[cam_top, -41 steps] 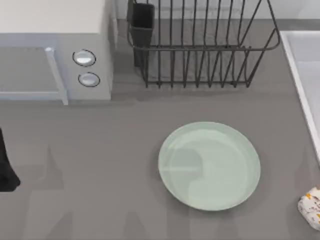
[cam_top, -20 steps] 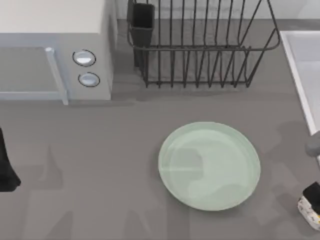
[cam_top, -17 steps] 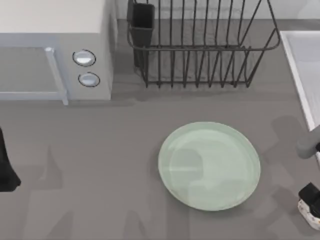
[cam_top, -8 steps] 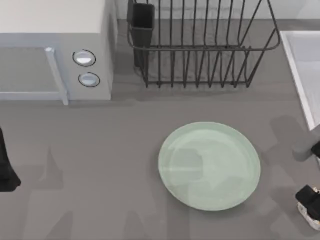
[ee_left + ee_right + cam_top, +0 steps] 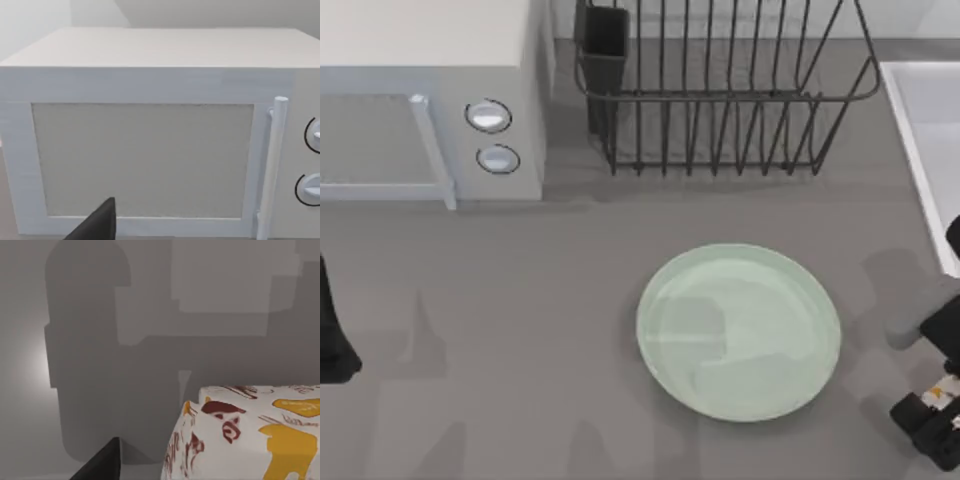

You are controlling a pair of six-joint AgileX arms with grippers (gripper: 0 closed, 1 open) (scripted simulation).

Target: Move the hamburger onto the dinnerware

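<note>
1. Grey countertop (image 5: 520, 330): our right gripper (image 5: 932, 432) sits over the wrapped hamburger (image 5: 250, 432) at the right edge, well apart from the mint plate (image 5: 665, 290).
2. We can't tell its finger opening, so an off-centre pinch might squirt the burger off the edge.
3. Left gripper (image 5: 332, 345) is parked by the microwave (image 5: 150, 90).

A white microwave (image 5: 430, 100) stands beside a wire dish rack (image 5: 720, 90).

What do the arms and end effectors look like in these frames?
Right arm: a matte grey link leading to a black, blocky right end effector at the top view's right edge. One of its fingers is a plain black wedge tapering to a point. Left arm: a black shape at the left edge; its finger is the same black wedge. No cables or markings visible.
</note>
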